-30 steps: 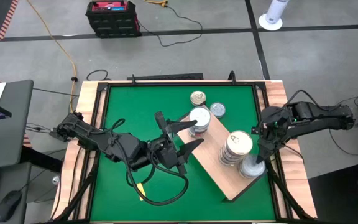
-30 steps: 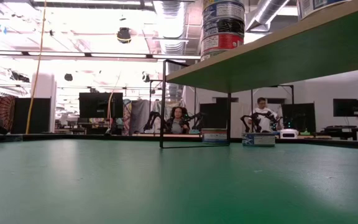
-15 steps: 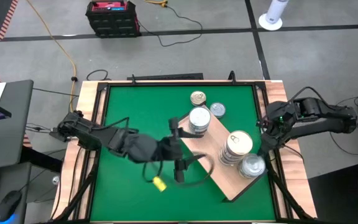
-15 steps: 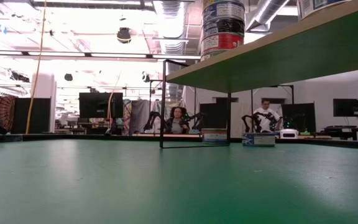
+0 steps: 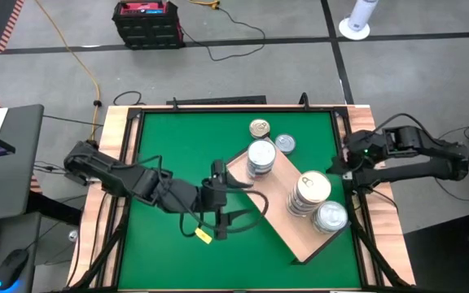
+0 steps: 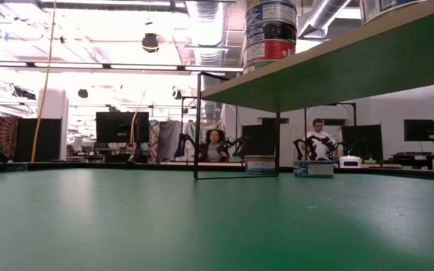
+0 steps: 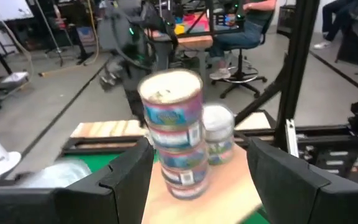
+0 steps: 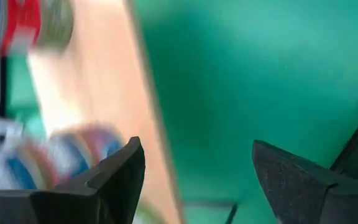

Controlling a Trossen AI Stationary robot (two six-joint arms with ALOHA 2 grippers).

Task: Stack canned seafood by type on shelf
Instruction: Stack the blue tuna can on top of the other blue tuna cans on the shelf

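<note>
**Shelf mostly loaded, two tins not yet up there**

The left gripper sits out over the green mat, just left of the shelf, fingers partly open and holding nothing. In its wrist view the open fingers frame a tall stack of blue-labelled cans standing right ahead, with a second stack behind it. The right gripper hangs at the right edge of the mat, also open and empty, near the shelf's right side.

The shelf is a light-wood board lying diagonally on the right half of the mat. Three piles stand on it: one at its far-left end, a taller gold-topped one in the middle, and a silver-topped one toward the near-right end.

What's left, as far as I can tell: a gold-lid tin and a silver-lid tin sit on the mat just beyond the shelf's far end. So I'd call it nearly done, just those two to sort onto matching piles.
</note>
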